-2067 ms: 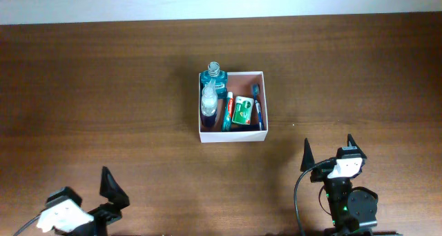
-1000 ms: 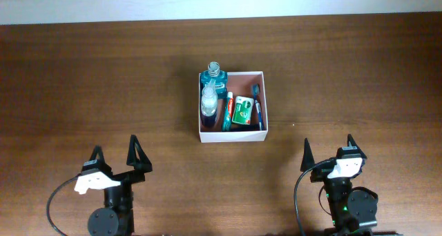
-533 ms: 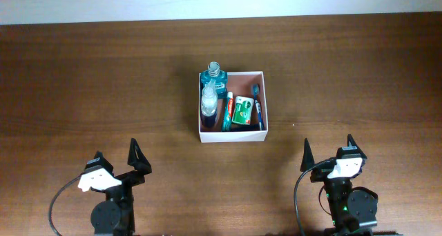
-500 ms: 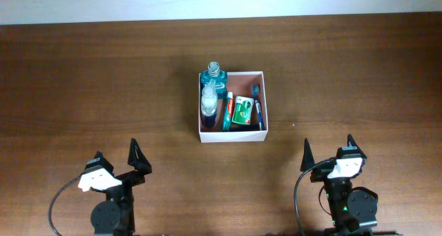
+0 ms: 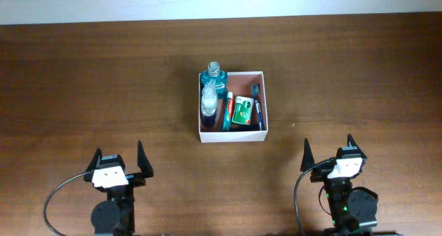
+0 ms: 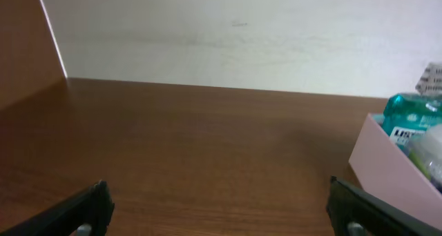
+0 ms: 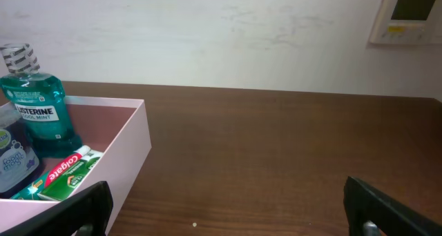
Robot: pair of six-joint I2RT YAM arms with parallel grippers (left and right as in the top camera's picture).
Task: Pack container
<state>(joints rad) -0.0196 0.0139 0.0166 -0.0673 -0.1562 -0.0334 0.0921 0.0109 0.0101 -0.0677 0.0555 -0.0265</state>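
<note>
The container [image 5: 232,135], a shallow white-walled box with a pinkish inside, stands at the table's middle. It holds a teal mouthwash bottle [image 5: 214,76], a clear purple bottle [image 5: 208,105], a toothpaste tube [image 5: 227,112], a green packet [image 5: 242,110] and a blue toothbrush [image 5: 257,105]. The container also shows in the left wrist view [image 6: 397,184] and the right wrist view [image 7: 117,160]. My left gripper [image 5: 119,155] is open and empty near the front left. My right gripper [image 5: 329,148] is open and empty near the front right.
A pale wall [image 7: 221,36] runs behind the table's far edge, with a small white wall panel [image 7: 411,14] at the right. Bare brown tabletop [image 5: 103,84] lies around the container.
My left arm has swung in from the front left corner and turned to face the table's far edge, jaws open. The right arm and the container have not moved.
</note>
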